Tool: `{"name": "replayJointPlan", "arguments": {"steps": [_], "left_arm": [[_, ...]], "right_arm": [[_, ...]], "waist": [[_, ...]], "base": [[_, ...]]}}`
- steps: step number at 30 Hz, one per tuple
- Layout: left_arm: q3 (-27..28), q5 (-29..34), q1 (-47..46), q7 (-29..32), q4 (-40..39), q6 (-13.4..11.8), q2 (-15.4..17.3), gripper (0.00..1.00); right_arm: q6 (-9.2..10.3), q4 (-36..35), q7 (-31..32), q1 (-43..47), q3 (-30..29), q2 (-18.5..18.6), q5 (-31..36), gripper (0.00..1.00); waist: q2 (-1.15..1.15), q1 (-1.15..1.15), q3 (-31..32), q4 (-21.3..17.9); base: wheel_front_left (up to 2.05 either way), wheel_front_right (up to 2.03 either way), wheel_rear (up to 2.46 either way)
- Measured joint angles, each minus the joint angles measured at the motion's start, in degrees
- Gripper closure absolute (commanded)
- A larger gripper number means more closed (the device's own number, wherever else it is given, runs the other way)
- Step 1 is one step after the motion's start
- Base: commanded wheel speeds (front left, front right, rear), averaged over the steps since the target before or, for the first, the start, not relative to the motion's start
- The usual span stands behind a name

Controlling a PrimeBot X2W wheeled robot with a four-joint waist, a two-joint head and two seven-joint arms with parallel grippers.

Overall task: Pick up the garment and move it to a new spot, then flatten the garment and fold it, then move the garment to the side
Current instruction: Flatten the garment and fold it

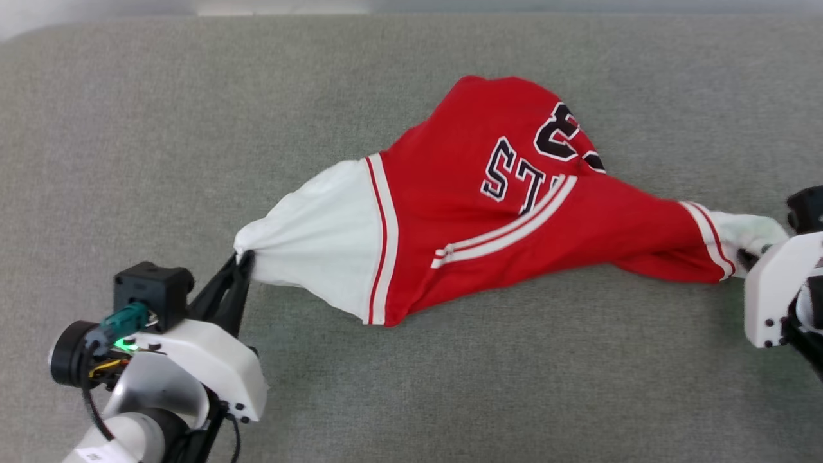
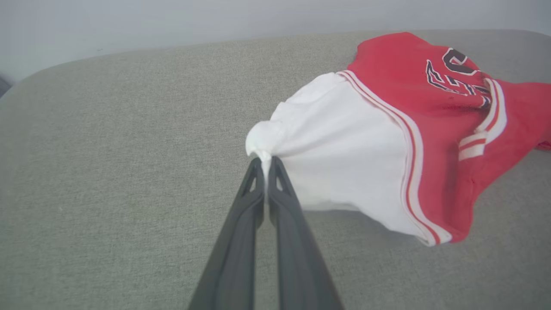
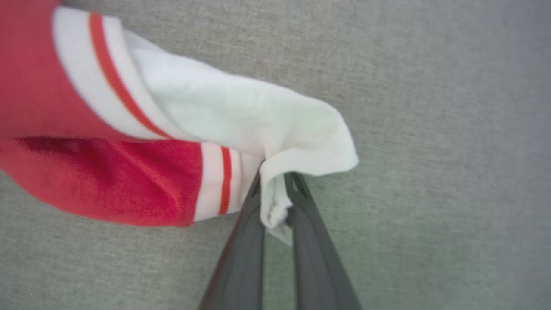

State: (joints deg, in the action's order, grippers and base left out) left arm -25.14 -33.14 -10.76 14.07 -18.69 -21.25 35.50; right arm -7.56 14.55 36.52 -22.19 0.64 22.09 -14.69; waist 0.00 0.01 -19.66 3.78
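grey padded surface [image 1: 161,128]: a wide fabric-covered top. The garment lies across its middle, and the rough weave could drag on the cloth and keep its creases in during a move.
garment [image 1: 463,206]: a red T-shirt strung between the two arms, with its body humped and twisted and its lettering creased. Lifted by the sleeves alone, it would likely hang as a rope rather than open flat.
left gripper [image 2: 267,165]: pinched closed on a small knot at the edge of the white left sleeve [image 1: 315,238]. The bite is thin, and a hard pull could slip it free.
right gripper [image 3: 275,181]: closed on the cuff of the other sleeve [image 3: 241,112], with a tuft poking down between the fingers. Bunched layers may let one slide out, dropping that side.
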Motion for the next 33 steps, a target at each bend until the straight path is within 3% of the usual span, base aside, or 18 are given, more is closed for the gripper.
{"name": "replayJointPlan", "arguments": {"steps": [9, 22, 33], "left_arm": [[5.63, -1.57, 1.01, -3.72, -1.13, -0.23, 2.57, 1.00], [17.40, -5.04, -2.59, -5.76, -7.32, -0.40, 8.26, 1.00], [26.03, -8.50, -8.01, -4.58, -9.81, 0.59, 13.52, 1.00]], "right_arm": [[0.02, -8.25, -8.66, -1.49, -0.48, 4.86, -1.03, 1.00], [0.02, -22.32, -17.94, -6.89, -0.16, 6.88, -4.64, 1.00], [0.02, -26.95, -19.06, -12.22, 1.51, 7.48, -7.01, 1.00]], "waist": [[0.00, 0.00, 6.47, -2.36], [0.00, -0.01, 14.33, -5.73], [0.00, -0.01, 15.26, -7.03]], "base": [[0.00, 0.00, 0.00], [0.00, 0.00, 0.00], [0.00, 0.00, 0.00]]}}
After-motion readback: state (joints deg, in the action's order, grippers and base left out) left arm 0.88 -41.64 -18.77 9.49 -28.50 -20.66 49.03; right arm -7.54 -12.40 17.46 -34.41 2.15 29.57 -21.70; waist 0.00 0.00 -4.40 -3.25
